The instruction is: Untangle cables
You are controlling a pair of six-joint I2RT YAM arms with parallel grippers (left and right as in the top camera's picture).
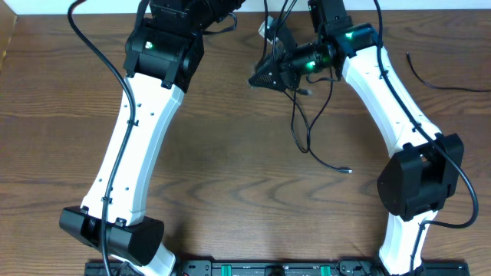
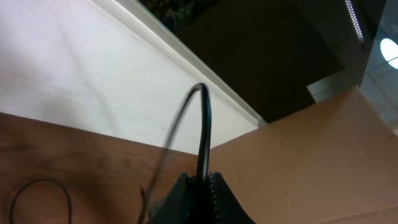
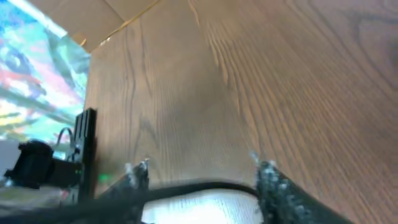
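Observation:
Thin black cables [image 1: 295, 123] hang in loops from the top middle of the table, and one plug end [image 1: 349, 170] lies on the wood. My left gripper [image 2: 202, 177] is shut on a black cable [image 2: 204, 124] that rises straight out of its jaws. It reaches past the top edge in the overhead view [image 1: 224, 11]. My right gripper [image 1: 258, 78] points left beside the tangle. In its wrist view the gripper [image 3: 202, 168] has its fingers apart, with a black cable [image 3: 205, 186] running across between them over a blurred white patch [image 3: 199, 210].
A separate black cable [image 1: 430, 79] lies at the far right of the table. A thin cable loop [image 2: 37, 186] rests on the wood to the left of my left gripper. A tan cardboard wall [image 2: 323, 155] stands close behind it. The arms' base rail [image 1: 268, 268] lines the front edge.

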